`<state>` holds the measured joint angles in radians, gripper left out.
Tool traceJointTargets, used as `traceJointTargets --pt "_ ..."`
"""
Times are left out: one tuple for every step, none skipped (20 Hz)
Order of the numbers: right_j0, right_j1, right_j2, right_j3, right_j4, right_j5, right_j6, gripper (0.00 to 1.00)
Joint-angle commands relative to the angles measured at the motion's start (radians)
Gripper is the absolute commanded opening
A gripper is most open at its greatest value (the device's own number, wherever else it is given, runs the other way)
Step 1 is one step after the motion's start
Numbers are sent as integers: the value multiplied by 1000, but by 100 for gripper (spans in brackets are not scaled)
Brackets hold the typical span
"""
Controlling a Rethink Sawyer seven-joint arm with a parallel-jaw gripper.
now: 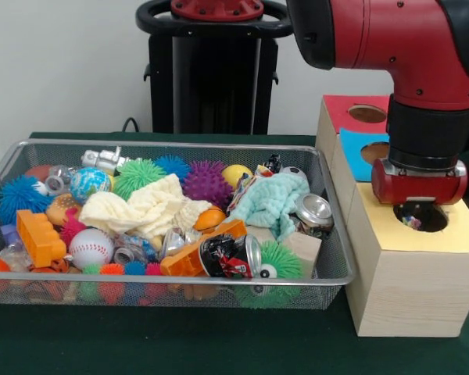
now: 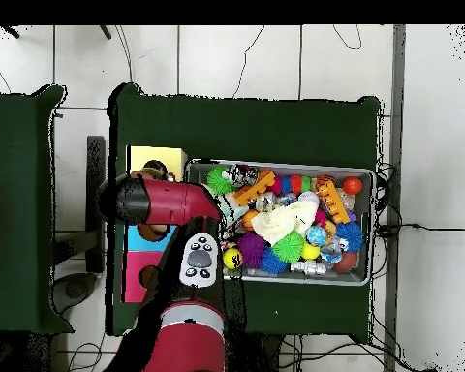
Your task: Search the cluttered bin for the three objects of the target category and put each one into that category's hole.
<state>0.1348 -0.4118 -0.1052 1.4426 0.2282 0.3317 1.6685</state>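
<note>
My gripper (image 1: 417, 212) sits low over the round hole (image 1: 422, 216) in the yellow top of the wooden box (image 1: 410, 285), tips dipped into the opening. The wrist housing hides the fingers; I cannot tell how far apart they are or whether they carry anything. Something small and multicoloured shows inside the hole, unidentifiable.

The box stands just beside the wire mesh bin (image 1: 332, 275); behind the yellow section lie a blue section (image 1: 358, 143) and a red one (image 1: 348, 105), each with its own hole.

The bin is crowded:
- crushed cans, one at the front (image 1: 233, 255), one by the box side (image 1: 313, 211)
- mint cloth (image 1: 277, 201), cream cloth (image 1: 144, 208)
- purple spiky ball (image 1: 206, 182), green spiky ball (image 1: 137, 174), baseball (image 1: 91, 248), orange block (image 1: 40, 236)

From overhead, my arm (image 2: 164, 201) crosses the box, hiding the gripper.
</note>
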Motion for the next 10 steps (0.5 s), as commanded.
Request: traceJointTargets --pt "-2 82 -4 17 30 18 234 100" --pt "-1 82 -4 16 30 20 233 100" --pt "-1 83 -4 15 31 23 232 100" --pt "-1 83 -4 15 33 24 230 100" --pt "-1 84 -5 15 34 24 228 100" --pt "-2 84 -4 15 35 25 226 100" --pt "-3 85 -3 15 36 25 224 100" --pt "-3 85 -3 15 37 27 223 100" --pt "-4 85 -2 14 38 31 221 100" --pt "-5 85 0 15 38 31 220 100"
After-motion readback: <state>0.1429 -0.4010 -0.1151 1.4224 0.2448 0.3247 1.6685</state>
